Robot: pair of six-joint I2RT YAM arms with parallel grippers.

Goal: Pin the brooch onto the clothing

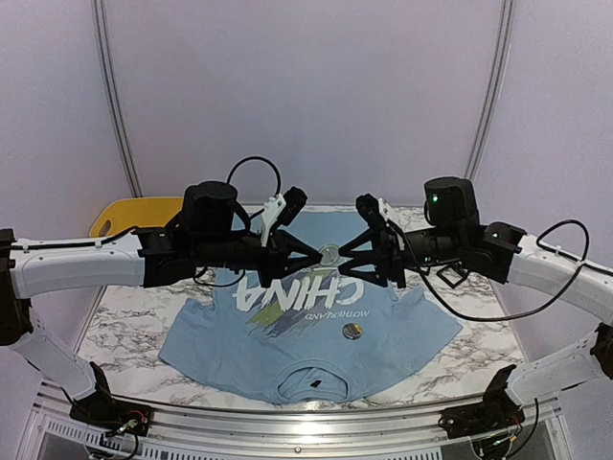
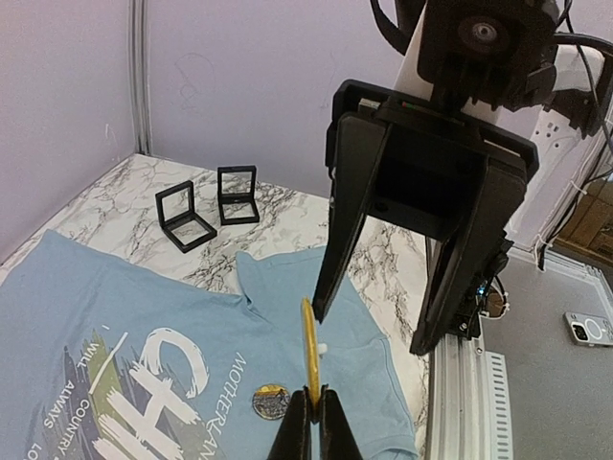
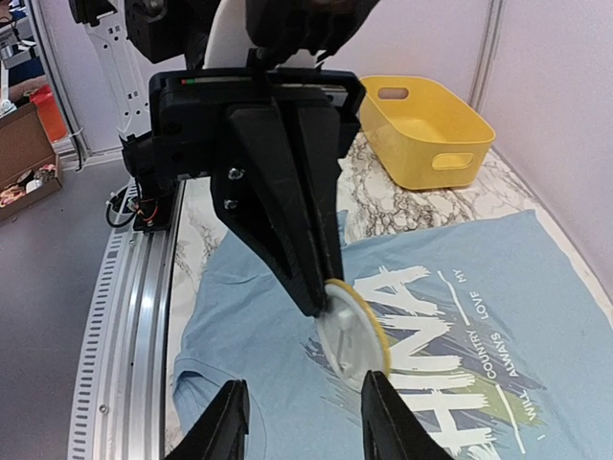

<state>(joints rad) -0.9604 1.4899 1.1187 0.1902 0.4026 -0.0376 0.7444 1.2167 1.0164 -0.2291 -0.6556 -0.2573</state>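
The left pincer (image 2: 311, 414) is pressed together on the rim of the brooch (image 2: 309, 347) and holds it edge-on in mid-air above the T-shirt (image 1: 412, 331). The T-shirt lies spread on the marble surface (image 1: 124, 331).

The right pincer (image 3: 305, 414) stands spread, one finger in line with the disc, apparently clear of it.

The step in hand is probably a transfer, or work on the clasp at the white back. To do it well:

1. Centre the right fingers on the disc before closing.
2. Release the left grip only once contact is certain.
3. Stay clear of the second badge (image 1: 352, 331) lying on the shirt.
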